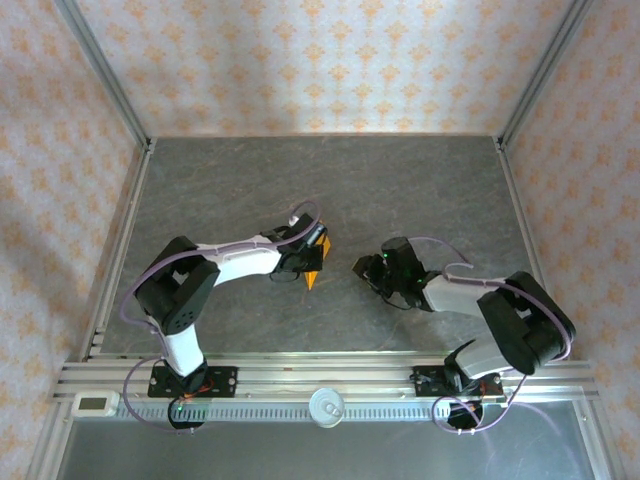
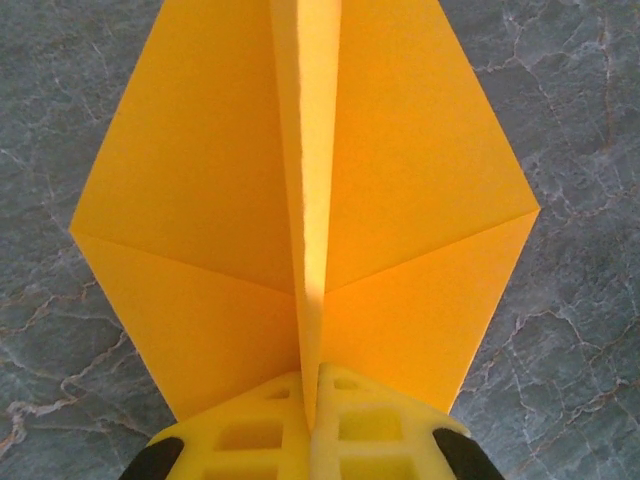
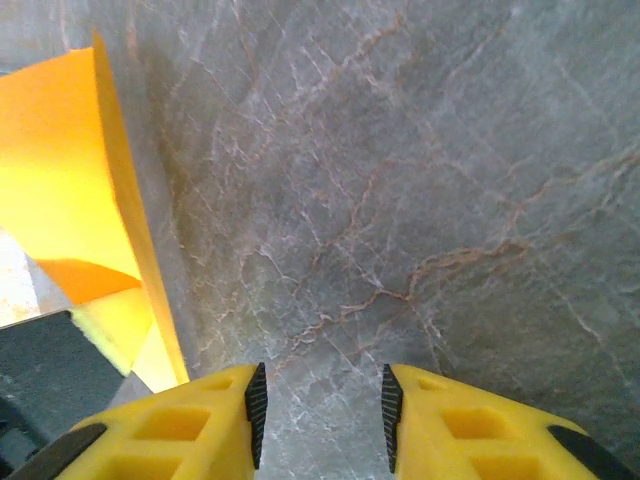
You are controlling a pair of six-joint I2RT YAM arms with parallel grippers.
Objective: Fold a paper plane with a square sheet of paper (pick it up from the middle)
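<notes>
Partway: thin bright orange paper sheet (image 2: 400,200) shows diagonal folds and centre crease, wings seemingly left; left gripper (image 2: 312,405) clamped on crease; right gripper (image 3: 320,410) part-open, empty.

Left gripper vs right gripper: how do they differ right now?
Left gripper is shut, pinching the raised centre fold of the folded orange paper; right gripper stands open, holding nothing. Left gripper sits at the paper; right gripper is off to its side, over bare table. Both have yellow fingers.
</notes>
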